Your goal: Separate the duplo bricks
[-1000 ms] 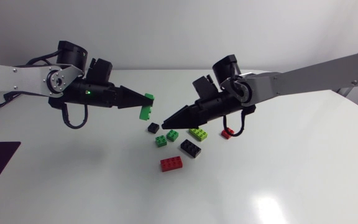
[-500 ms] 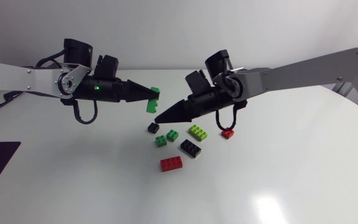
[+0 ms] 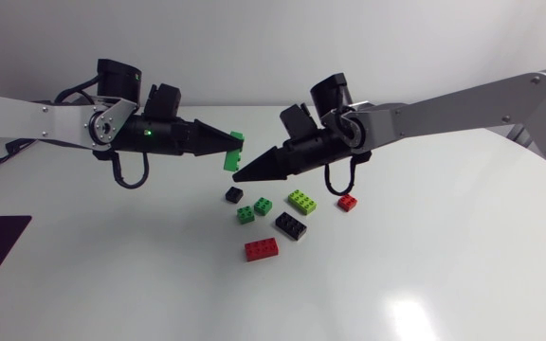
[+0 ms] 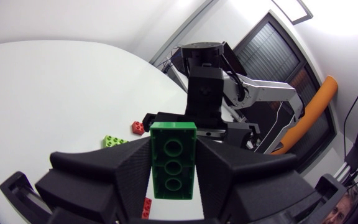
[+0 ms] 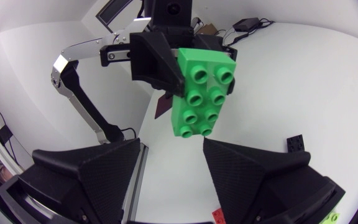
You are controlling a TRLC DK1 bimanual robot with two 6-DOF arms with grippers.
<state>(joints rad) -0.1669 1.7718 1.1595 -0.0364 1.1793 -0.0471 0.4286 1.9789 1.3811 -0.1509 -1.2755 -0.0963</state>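
The left gripper (image 3: 228, 145) sits left of centre in the upper half of the head view, held above the surface (image 3: 425, 275). Its fingers (image 4: 126, 168) are closed on a green brick (image 3: 231, 157), one finger pressing each long side. The brick sticks out past the fingertips. In the left wrist view its hollow underside, with three round tubes, faces the camera.

The right gripper (image 3: 240, 177) comes in from the right edge. Its tip lies just below and to the right of the green brick in the head view, close to it but apart. In the right wrist view its fingers (image 5: 89, 168) are spread wide and hold nothing. The studded face of the green brick (image 5: 202, 96) hangs ahead of them, over the gap and clear of both.

Loose bricks lie on the surface below the two grippers, around the middle of the head view:
- a small black brick (image 3: 232, 195)
- two small green bricks (image 3: 245, 214) (image 3: 263, 205)
- a lime brick (image 3: 301, 201)
- a small red brick (image 3: 347, 202)
- a longer black brick (image 3: 290, 225)
- a longer red brick (image 3: 261, 249), lowest of the group
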